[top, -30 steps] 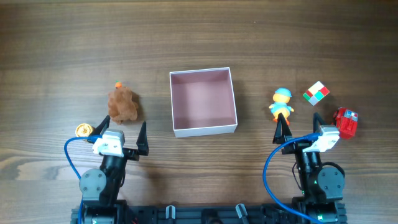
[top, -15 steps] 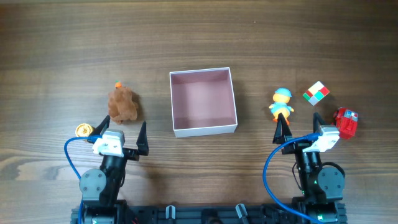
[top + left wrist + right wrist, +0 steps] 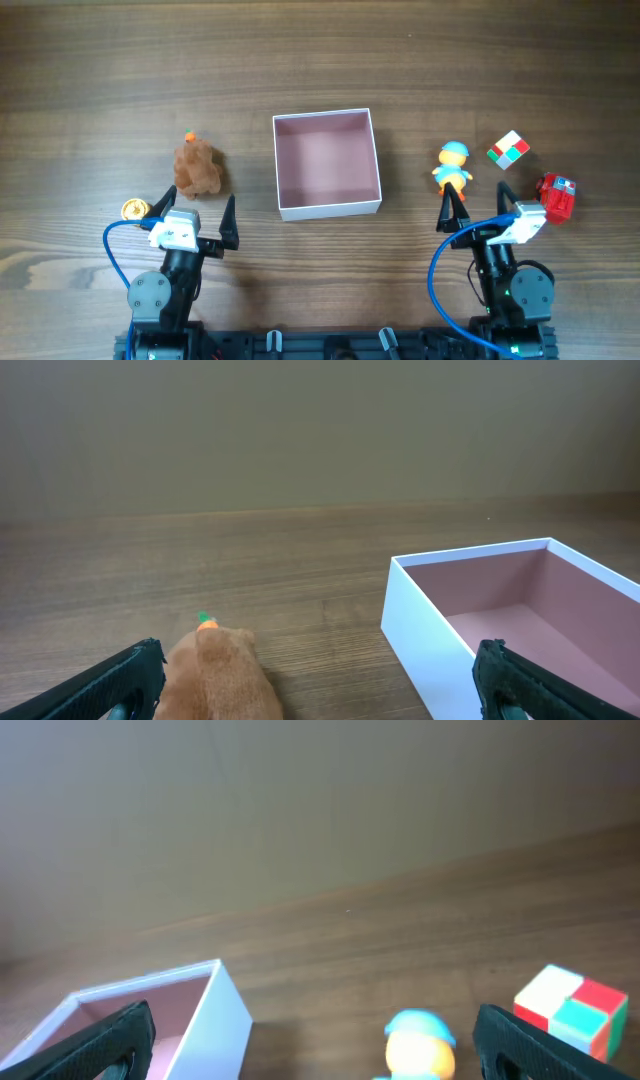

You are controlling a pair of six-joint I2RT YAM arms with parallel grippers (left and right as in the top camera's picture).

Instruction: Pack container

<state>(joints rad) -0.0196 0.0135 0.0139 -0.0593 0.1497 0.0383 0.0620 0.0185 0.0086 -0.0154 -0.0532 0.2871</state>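
Note:
The container [image 3: 330, 208] is a square shallow box with white walls and a pink inside, empty, at the table's middle. A brown plush toy [image 3: 198, 168] lies left of it, and a small gold round piece [image 3: 133, 209] lies further left. An orange figure with a blue cap [image 3: 453, 166], a coloured cube [image 3: 508, 149] and a red toy [image 3: 556, 197] lie to the right. My left gripper [image 3: 197, 208] is open and empty just below the plush. My right gripper [image 3: 480, 200] is open and empty just below the figure.
In the left wrist view the plush [image 3: 215, 675] sits by the left finger, the container wall [image 3: 420, 630] by the right one, gripper [image 3: 315, 685] between. The right wrist view shows the container [image 3: 225, 1015], figure [image 3: 420, 1045] and cube [image 3: 570, 1010] beyond the gripper [image 3: 315, 1045].
My right gripper has shifted very slightly to the left. The left arm and all the objects stay where they were.

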